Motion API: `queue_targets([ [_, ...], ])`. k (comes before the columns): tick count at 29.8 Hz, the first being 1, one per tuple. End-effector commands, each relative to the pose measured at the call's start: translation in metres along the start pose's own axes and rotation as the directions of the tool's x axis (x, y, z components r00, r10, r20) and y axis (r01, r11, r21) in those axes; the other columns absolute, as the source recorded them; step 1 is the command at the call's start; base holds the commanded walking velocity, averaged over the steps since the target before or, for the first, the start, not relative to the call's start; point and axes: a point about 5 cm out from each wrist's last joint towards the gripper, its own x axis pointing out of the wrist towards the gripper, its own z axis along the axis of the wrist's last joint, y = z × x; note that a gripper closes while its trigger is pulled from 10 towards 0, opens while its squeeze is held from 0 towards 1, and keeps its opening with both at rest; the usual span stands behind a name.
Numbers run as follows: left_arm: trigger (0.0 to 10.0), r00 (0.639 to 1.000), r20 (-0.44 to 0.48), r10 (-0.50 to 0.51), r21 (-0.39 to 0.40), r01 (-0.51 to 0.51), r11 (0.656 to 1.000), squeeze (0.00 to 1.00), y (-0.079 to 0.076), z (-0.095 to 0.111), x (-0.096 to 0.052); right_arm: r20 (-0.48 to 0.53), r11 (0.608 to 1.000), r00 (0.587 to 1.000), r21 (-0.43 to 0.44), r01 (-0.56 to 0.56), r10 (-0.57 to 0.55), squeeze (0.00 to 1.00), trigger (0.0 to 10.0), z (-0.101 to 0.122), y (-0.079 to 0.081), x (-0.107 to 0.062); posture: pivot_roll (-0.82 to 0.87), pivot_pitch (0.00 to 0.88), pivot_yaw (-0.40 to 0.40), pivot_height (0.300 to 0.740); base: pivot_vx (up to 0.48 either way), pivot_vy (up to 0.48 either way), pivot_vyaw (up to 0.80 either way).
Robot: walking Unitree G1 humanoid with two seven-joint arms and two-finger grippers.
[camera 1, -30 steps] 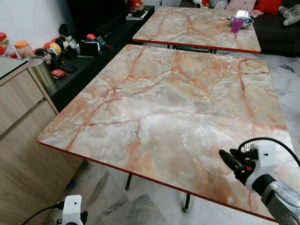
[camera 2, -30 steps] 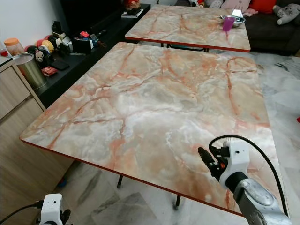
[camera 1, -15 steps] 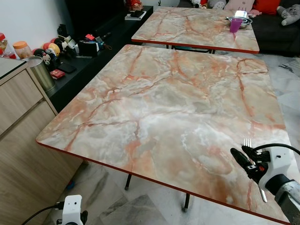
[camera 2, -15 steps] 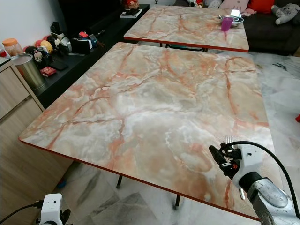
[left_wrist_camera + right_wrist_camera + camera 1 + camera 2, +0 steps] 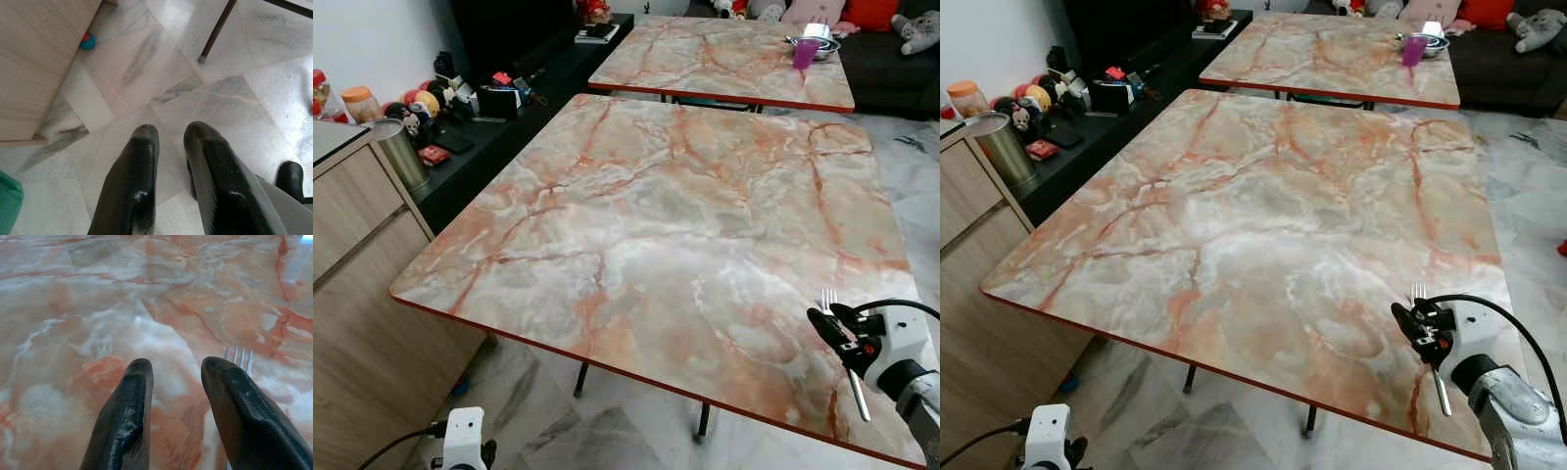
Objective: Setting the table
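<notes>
Near table [image 5: 646, 225]: square top of marbled orange and grey with a red edge, on dark legs.

Fork [image 5: 1429, 338]: silver, lying flat on the near table at its 5 o'clock corner, tines toward 12 o'clock, handle toward the near edge. In the right wrist view its tines [image 5: 238, 356] peep out just past one black finger.

Right pincer [image 5: 1413, 324]: low over that same corner, just beside the fork on its 9 o'clock side, fingers parted and holding nothing; the fork lies outside the gap. White wrist housing and black cable behind it.

Left pincer [image 5: 168, 142]: hanging idle below table height, fingers slightly parted with nothing between them, over the marbled floor tiles [image 5: 161, 68]. A small red-and-teal ball [image 5: 87, 40] rests by the foot of a wooden cabinet [image 5: 39, 58]; one table leg [image 5: 215, 32] stands nearby.

Far table [image 5: 724, 59]: same marbled top, at 12 o'clock. Toward its 2 o'clock corner stand a purple cup [image 5: 806, 52] and, just behind it, a metal bowl [image 5: 822, 41].

Black low shelf [image 5: 509, 117]: at 10 o'clock, crowded with small trinkets. A steel canister [image 5: 399, 152] stands at its near end.
</notes>
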Motion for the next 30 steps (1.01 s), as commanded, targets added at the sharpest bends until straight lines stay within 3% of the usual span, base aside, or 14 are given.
queue_targets([
  [1,10.0,1.000,-0.013,-0.001,0.001,0.001,1.000,0.00,0.001,-0.002,-0.001,0.010,1.000,1.000,0.010,0.009,-0.009,0.00,10.0,-0.002,-0.003,0.001,0.02,0.049,0.030,0.740,0.000,0.000,0.00],
  [11,10.0,1.000,-0.013,0.000,0.001,0.000,1.000,0.00,0.001,-0.002,-0.001,-0.017,0.999,1.000,0.024,0.025,-0.025,0.00,10.0,-0.015,-0.009,0.008,0.02,0.047,0.031,0.740,0.000,0.000,0.00],
  [18,10.0,1.000,-0.012,0.001,-0.003,-0.001,1.000,0.00,0.001,-0.003,-0.001,0.022,0.999,1.000,0.035,0.020,-0.021,0.00,10.0,-0.011,-0.002,0.014,0.02,0.048,0.029,0.740,0.000,0.000,0.00],
  [30,10.0,1.000,-0.012,-0.004,-0.004,0.004,1.000,0.00,0.000,-0.002,0.000,0.021,0.998,0.999,0.055,0.030,-0.031,0.00,10.0,-0.015,0.003,0.009,0.02,0.042,0.024,0.740,0.000,0.000,0.00],
])
